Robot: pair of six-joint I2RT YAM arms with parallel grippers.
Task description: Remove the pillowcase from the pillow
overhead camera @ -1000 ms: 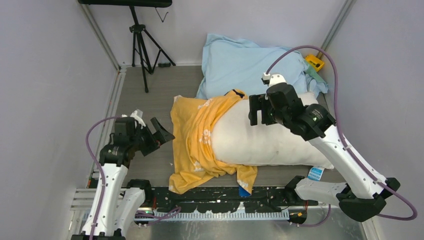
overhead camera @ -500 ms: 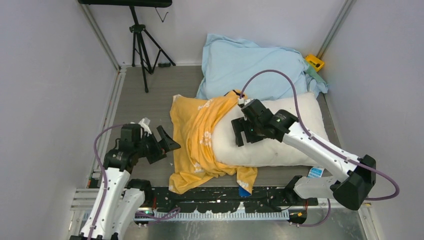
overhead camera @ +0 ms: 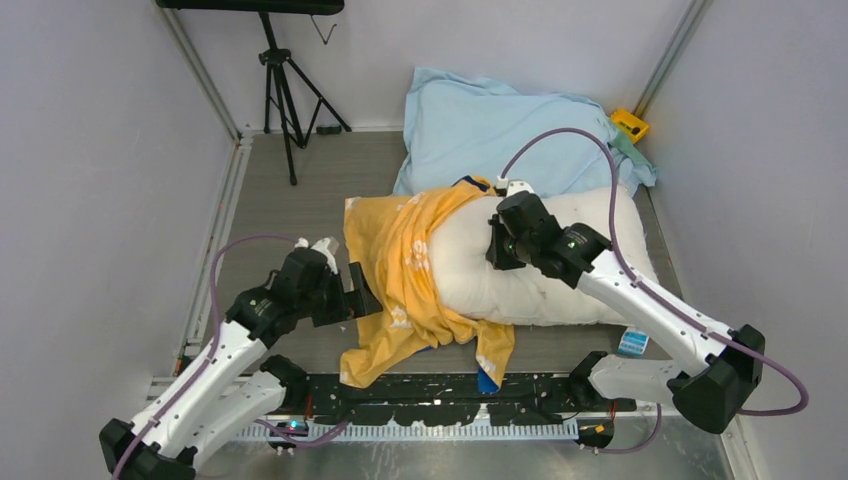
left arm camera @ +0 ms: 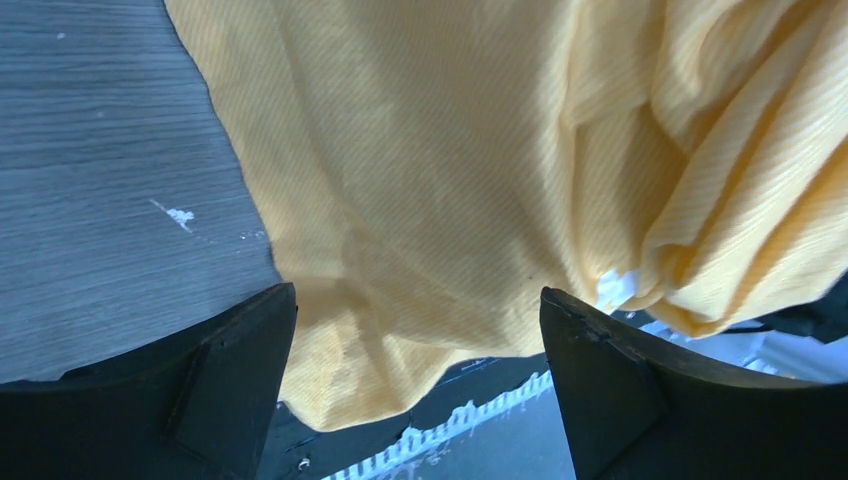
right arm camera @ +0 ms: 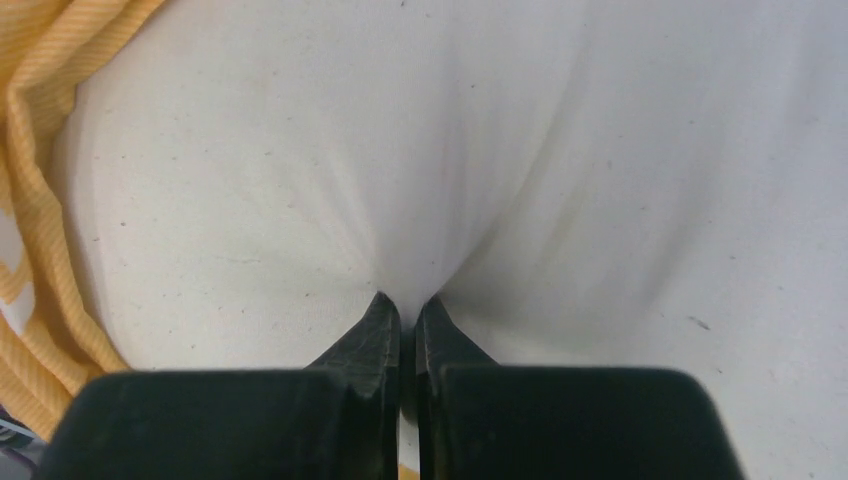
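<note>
On the grey wood-grain table (overhead camera: 300, 180) lies the big plump white pillow (overhead camera: 600, 215), long side across the top view. The large orange-yellow soft fabric pillowcase (overhead camera: 400, 270) covers only the pillow's 9 o'clock end. There it is bunched in folds, and the rest of it spreads flat on the table toward 7 o'clock. A bit of its blue inner edging (overhead camera: 487, 383) shows at the near table edge. Most of the pillow, from its middle toward 3 o'clock, is bare.

The right gripper (overhead camera: 495, 245) is pressed down into the top of the pillow, just at 3 o'clock from the bunched edge of the pillowcase. In the right wrist view its black fingers (right arm camera: 385, 330) are clenched together, and creases in the white fabric (right arm camera: 500, 150) run into the tips, so it pinches a small fold of the pillow. The orange folds (right arm camera: 40, 150) are at 9 o'clock of it and are not between the fingers.

The left gripper (overhead camera: 360, 292) is low at the 9 o'clock border of the pillowcase. In the left wrist view its jaws stand wide apart, with the flat yellow cloth (left arm camera: 450, 150) in front of them and nothing gripped.

A pale light-blue cushion (overhead camera: 490, 125) lies at 12 o'clock, touching the pillow. A black tripod (overhead camera: 285, 80) stands at 11 o'clock
</note>
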